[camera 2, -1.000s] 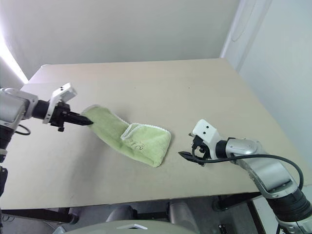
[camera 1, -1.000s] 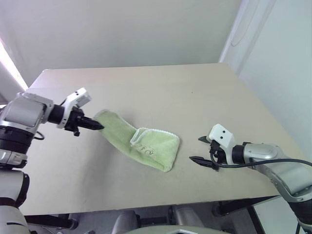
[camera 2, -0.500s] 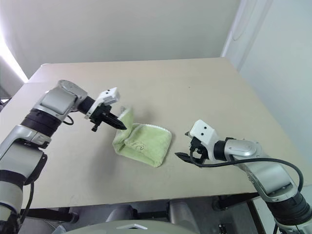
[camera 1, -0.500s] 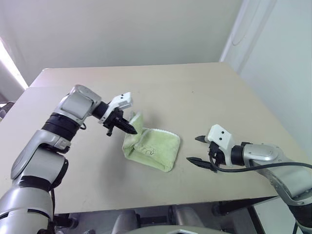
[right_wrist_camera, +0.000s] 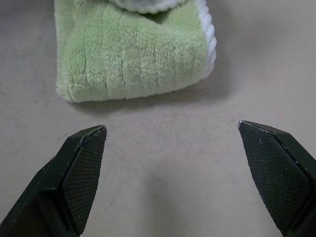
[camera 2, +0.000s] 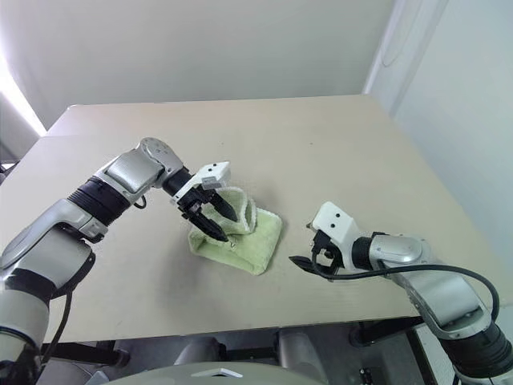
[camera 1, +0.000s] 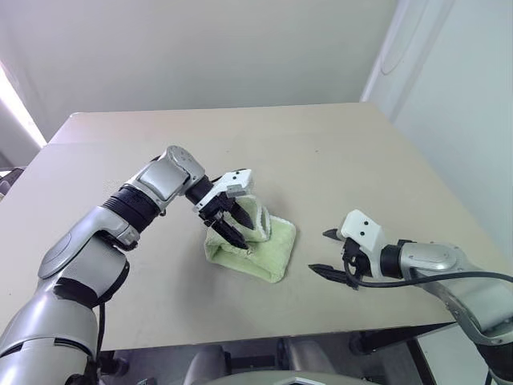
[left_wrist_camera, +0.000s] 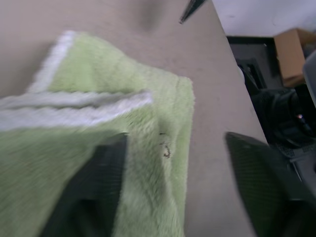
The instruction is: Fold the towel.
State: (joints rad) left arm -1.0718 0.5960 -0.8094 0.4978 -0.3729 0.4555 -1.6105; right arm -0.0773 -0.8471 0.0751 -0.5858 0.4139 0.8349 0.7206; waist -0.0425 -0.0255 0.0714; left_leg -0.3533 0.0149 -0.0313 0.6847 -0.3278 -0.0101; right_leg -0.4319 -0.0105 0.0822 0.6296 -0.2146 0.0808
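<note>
The towel point(camera 1: 264, 249), light yellow-green with white edging point(left_wrist_camera: 74, 106), lies folded in a thick bundle on the table's near middle. My left gripper point(camera 1: 243, 233) hangs open right over the towel's left part, one finger point(left_wrist_camera: 94, 192) against the terry and the other point(left_wrist_camera: 261, 182) beyond its folded edge, holding nothing. A small dark embroidered mark point(left_wrist_camera: 167, 150) shows between them. My right gripper point(camera 1: 329, 253) stands open just above the table, a little to the right of the towel point(right_wrist_camera: 133, 54), with bare tabletop between its fingers point(right_wrist_camera: 84, 168).
The beige table point(camera 1: 321, 152) stretches bare behind and to both sides of the towel. Its front edge runs close below the right gripper, and its right edge ends near a white wall point(camera 1: 457, 104).
My left gripper swung right, carrying the towel's left end over onto the rest, then opened and let it go. The right gripper has kept still.
</note>
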